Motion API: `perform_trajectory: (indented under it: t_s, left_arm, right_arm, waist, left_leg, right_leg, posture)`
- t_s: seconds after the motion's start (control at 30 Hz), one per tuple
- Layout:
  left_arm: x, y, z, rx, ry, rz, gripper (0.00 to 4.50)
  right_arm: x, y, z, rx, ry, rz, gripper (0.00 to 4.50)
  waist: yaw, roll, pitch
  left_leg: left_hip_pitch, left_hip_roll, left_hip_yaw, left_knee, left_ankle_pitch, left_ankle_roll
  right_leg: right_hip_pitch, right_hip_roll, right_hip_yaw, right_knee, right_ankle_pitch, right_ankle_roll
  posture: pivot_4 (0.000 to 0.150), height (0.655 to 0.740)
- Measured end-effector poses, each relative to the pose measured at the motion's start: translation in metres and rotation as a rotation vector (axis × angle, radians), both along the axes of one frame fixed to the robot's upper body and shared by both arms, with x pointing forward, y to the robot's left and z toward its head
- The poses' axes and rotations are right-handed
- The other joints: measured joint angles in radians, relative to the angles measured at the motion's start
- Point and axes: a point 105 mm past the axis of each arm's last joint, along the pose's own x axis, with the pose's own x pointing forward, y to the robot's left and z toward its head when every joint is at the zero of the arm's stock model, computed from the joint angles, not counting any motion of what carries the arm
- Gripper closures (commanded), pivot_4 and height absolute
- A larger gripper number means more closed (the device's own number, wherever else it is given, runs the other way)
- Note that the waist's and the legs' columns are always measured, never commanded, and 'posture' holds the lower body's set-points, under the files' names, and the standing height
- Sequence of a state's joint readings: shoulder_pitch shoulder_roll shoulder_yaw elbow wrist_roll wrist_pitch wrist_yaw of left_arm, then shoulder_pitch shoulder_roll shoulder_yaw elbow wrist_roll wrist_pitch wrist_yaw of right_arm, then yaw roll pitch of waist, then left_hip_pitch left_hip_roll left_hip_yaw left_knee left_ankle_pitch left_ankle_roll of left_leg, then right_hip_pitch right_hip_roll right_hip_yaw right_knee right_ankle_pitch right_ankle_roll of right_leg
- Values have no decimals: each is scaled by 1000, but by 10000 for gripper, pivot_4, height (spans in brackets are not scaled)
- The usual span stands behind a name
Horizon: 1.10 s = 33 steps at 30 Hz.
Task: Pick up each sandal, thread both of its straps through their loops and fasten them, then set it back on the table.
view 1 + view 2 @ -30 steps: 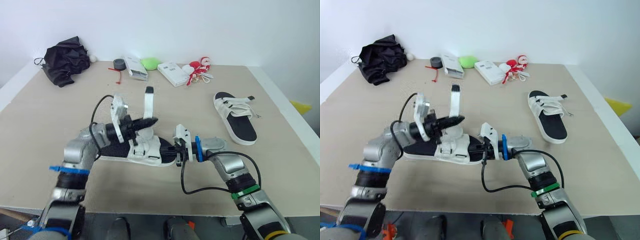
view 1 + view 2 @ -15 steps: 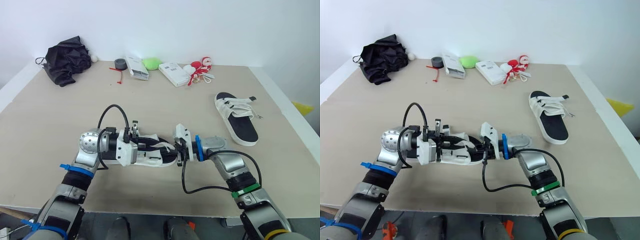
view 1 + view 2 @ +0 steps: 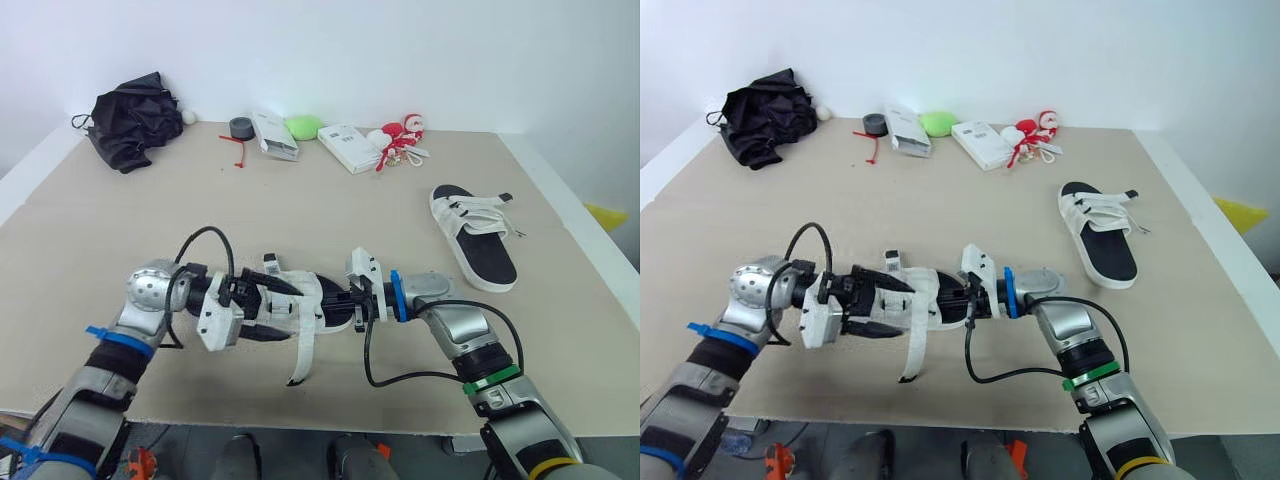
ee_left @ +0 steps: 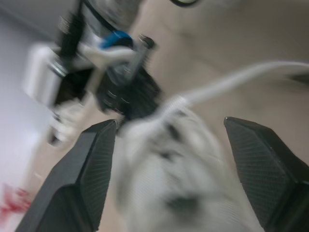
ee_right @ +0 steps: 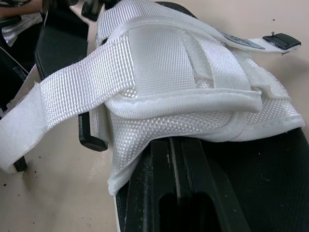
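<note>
bracing the sandal (image 3: 318,298), our right gripper (image 3: 353,304) clamps its end so our left gripper (image 3: 288,312), fingers (image 4: 91,169) apart, can take the loose strap (image 3: 303,358).

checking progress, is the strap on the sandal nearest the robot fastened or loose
Loose: a white strap trails away from the sandal's near side, its free end attached to nothing.

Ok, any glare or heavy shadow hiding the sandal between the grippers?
Left eye view: even light, no glare on the table; only a soft shadow under the near sandal and its hanging strap. Right wrist view: strap weave well lit, dark only beneath it by the sole.
</note>
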<state>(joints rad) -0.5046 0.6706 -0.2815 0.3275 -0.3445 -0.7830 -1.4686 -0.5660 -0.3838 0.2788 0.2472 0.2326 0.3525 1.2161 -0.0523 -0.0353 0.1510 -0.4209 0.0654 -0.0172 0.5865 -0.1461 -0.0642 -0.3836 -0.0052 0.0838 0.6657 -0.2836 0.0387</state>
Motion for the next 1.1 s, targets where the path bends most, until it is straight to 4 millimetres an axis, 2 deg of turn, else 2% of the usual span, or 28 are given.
perform_trajectory:
  t_s: [0.07, 0.1, 0.17, 0.23, 0.27, 0.3, 0.37, 0.43, 0.53, 0.77, 1.1]
  left_arm:
    - [-3, 9, 1, -1, 105, 49, 8128]
    - [-7, 16, 6, -40, 302, 137, 8128]
    - [-6, 21, 18, -114, 522, 252, 8128]
    - [-11, 17, 31, -174, 769, 323, 8128]
    - [-20, 14, 32, -168, 910, 340, 8128]
    - [-35, 9, 29, -132, 1062, 342, 8128]
    - [-55, 3, 17, -74, 1238, 364, 8128]
    - [-71, -3, -9, 24, 1382, 456, 8128]
    - [-72, -10, -24, 42, 1426, 524, 8128]
    - [-46, -26, -32, 23, 1294, 635, 8128]
    - [-48, -35, -33, 71, 1339, 601, 8128]
  right_arm:
    - [0, 0, 0, -1, -1, 2, 45000]
    - [0, 1, 0, 2, 0, 3, 45000]
    - [0, -2, 0, -4, 1, 1, 45000]
    - [1, -2, -1, -3, 6, -1, 45000]
    - [1, 0, -1, 0, 6, 2, 45000]
    - [0, 1, 0, 1, 7, 5, 45000]
    - [0, 1, -1, 2, 9, 9, 45000]
    - [-1, 2, -1, 2, 11, 12, 45000]
    - [-1, 1, -1, 1, 12, 8, 45000]
    - [-4, 0, -2, -4, 14, 5, 45000]
    - [-8, 0, -1, -3, 14, 6, 45000]
  waist:
    - [1, 1, 0]
    - [-2, 0, 1]
    - [0, 1, 2]
    - [1, 0, 2]
    - [1, 0, 2]
    - [0, 3, 4]
    - [-1, 3, 4]
    - [0, 3, 4]
    - [2, 2, 3]
    - [5, 1, 3]
    - [4, 0, 2]
  left_leg:
    - [0, 0, 0, 0, 0, 0]
    - [0, 2, 0, 0, 0, 0]
    - [0, 2, -2, 0, 0, 1]
    - [2, 3, -2, 1, 0, 1]
    - [3, 3, -1, 1, 0, 1]
    - [4, 3, 0, 1, -1, 1]
    - [6, 3, 1, 0, -3, 1]
    - [8, 3, 1, 0, -4, 3]
    - [8, 3, 0, 0, -4, 3]
    - [11, 2, 1, 0, -6, -1]
    - [12, 2, 1, 0, -12, -2]
  right_leg:
    - [0, 0, 0, 0, -2, -2]
    - [0, 0, -1, 1, -2, -2]
    - [1, 0, -3, 1, -4, -5]
    - [-1, 0, -5, 1, -6, -8]
    - [3, 0, -5, 1, -6, -9]
    - [2, -1, -5, 1, -7, -9]
    - [3, -1, -3, 1, -8, -9]
    - [2, 0, -4, 1, -9, -9]
    - [3, 0, -4, 1, -9, -10]
    - [6, 0, -2, 0, -11, -10]
    - [12, 0, -2, 0, -14, -4]
  posture:
    - [1500, 7380]
    - [1500, 7380]
    - [1500, 7380]
    - [1500, 7380]
    - [1500, 7380]
    - [1500, 7380]
    - [1500, 7380]
    - [1500, 7380]
    - [1500, 7380]
    - [1500, 7380]
    - [1500, 7380]
